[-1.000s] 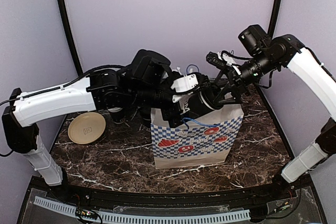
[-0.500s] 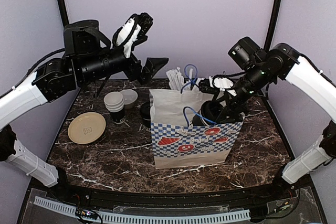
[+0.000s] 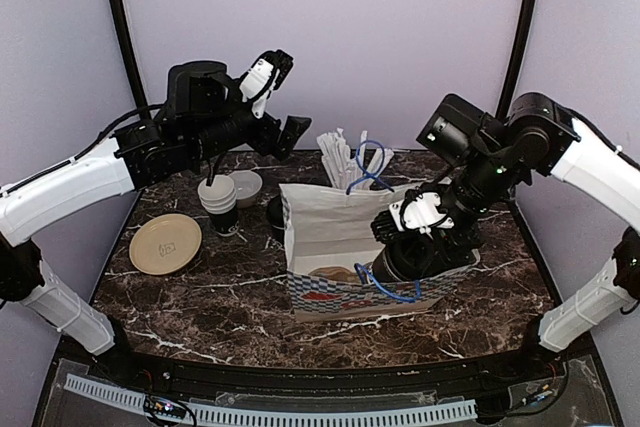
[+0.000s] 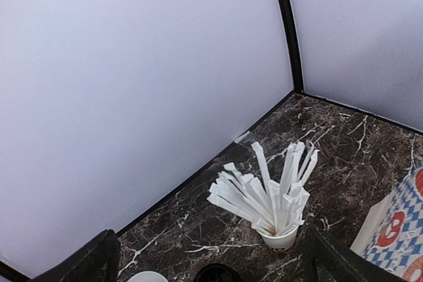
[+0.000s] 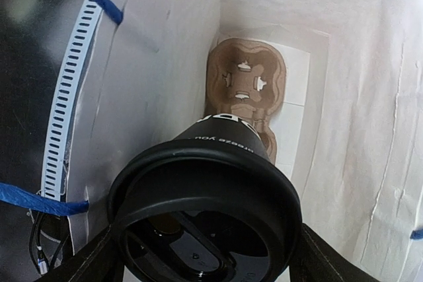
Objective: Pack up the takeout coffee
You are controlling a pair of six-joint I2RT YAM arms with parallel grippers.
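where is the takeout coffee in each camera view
top external: the takeout coffee is right of centre, at the mouth of the paper bag.
left wrist: not in it; only the bag's checkered corner shows at lower right.
right wrist: it fills the bottom centre, lid toward the camera, inside the bag.
shared landmark: the paper bag, seen in all three.
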